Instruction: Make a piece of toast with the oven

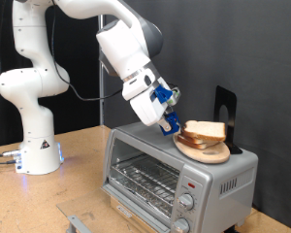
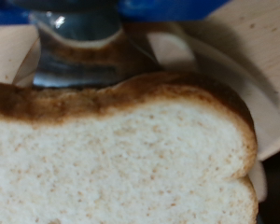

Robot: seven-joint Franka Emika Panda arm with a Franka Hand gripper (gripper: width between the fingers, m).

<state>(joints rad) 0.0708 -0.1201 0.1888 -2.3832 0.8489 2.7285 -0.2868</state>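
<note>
The piece of toast (image 1: 206, 129) lies on a round wooden plate (image 1: 206, 151) on top of the silver toaster oven (image 1: 223, 180), towards the exterior view's right. My gripper (image 1: 171, 122) reaches down from the left and is at the toast's left edge. In the wrist view the toast (image 2: 121, 159) fills most of the picture, with its brown crust right against one silver finger (image 2: 75, 47). The other finger is hidden. The plate (image 2: 261, 47) shows behind the toast. The oven's glass door (image 1: 141, 177) is folded down open, with the wire rack exposed.
A black upright object (image 1: 224, 107) stands on the oven behind the plate. The arm's white base (image 1: 37, 146) stands at the left on the wooden table (image 1: 48, 199). The grey handle of the oven's open door shows at the table's front edge.
</note>
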